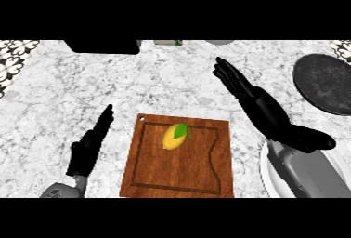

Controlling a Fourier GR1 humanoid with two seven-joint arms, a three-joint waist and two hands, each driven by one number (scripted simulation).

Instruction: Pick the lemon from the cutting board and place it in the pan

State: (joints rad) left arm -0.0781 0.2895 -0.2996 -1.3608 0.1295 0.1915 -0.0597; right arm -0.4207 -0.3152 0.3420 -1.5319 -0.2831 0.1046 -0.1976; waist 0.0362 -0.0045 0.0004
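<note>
Lemon (175,135) on board (179,156), untouched. Right hand (255,100) at two o'clock of it, fingers straight, empty. Best swung down over the lemon, then curled. Pan (326,83) far right. Left hand (90,145) resting open.

- My right forearm (312,174) covers most of a white plate (266,173) at the near right.
- The dark pan (326,83) runs off the right edge.
- A black object (103,46), perhaps an appliance, is cut off at the far edge.
</note>
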